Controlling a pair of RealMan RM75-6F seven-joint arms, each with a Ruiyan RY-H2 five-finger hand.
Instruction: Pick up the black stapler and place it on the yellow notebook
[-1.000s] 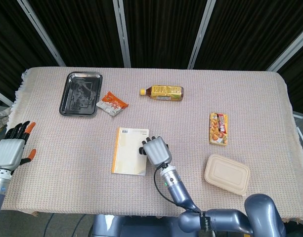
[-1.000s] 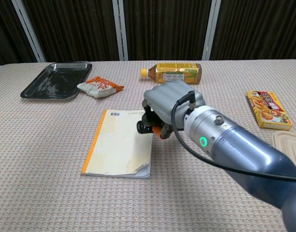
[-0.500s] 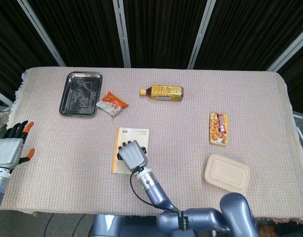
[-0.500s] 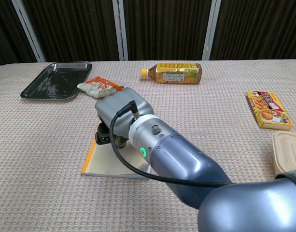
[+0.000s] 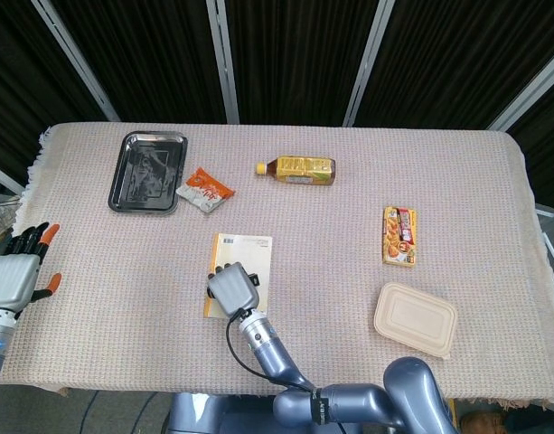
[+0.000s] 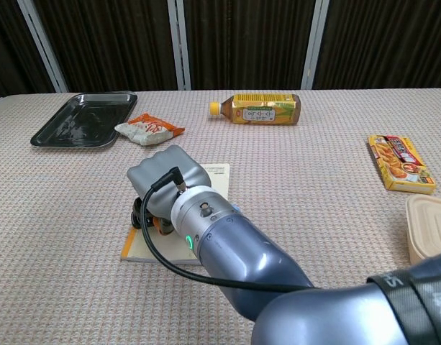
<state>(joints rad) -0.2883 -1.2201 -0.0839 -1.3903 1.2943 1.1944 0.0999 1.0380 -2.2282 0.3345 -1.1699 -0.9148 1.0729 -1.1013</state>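
Note:
The yellow notebook (image 5: pixel 247 251) (image 6: pixel 219 177) lies left of the table's middle. My right hand (image 5: pixel 231 290) (image 6: pixel 167 178) hangs low over its near left part, fingers curled down around the black stapler (image 6: pixel 143 216). Only dark bits of the stapler show beneath the palm in the chest view, and I cannot tell whether it touches the cover. At the table's left edge my left hand (image 5: pixel 15 270) holds nothing, its fingers spread apart, far from the notebook.
A black tray (image 5: pixel 150 170) (image 6: pixel 83 118) sits at the back left with an orange snack packet (image 5: pixel 204 190) beside it. A tea bottle (image 5: pixel 296 169) lies at the back middle. A yellow box (image 5: pixel 399 236) and a beige lidded container (image 5: pixel 416 318) are on the right.
My right hand has carried the stapler leftward from the notebook's right edge, across the cover and toward me, and is lower now. The left hand has barely shifted.

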